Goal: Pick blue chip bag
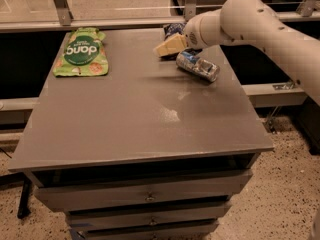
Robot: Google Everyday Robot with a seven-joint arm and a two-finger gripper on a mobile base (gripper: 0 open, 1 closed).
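Grey-topped, the drawer cabinet (140, 129) fills the middle of the view, with a speckled floor (287, 194) to its right and a metal rail with glass panels (120, 14) behind its far edge.

The gripper (169, 47) sits low over the tabletop at about 1 o'clock from the table's centre, its cream-coloured tip pointing toward 9 o'clock. Whether it is released or clenched cannot be told from this view, nor whether it grasps anything.

The blue chip bag (173, 30) lies right at the gripper, at about 12 o'clock from it, near the table's far edge. Its crinkled dark upper part shows above the cream tip, and some of its lower edge below it; the rest is hidden behind the gripper and wrist. Whether bag and gripper touch cannot be told.

At about 4 o'clock from the gripper, just beside it, a crushed silver-and-blue can (198, 66) lies on its side, its long axis running from 10 to 4 o'clock.

The white arm (260, 21) leaves the gripper toward 3 o'clock and drops off the right edge of the view.

Well apart, at 9 o'clock from the gripper and 10 o'clock from the table's centre, a green "dang" pouch (81, 54) lies flat.

Below the tabletop, stacked drawers (150, 198) face the camera.
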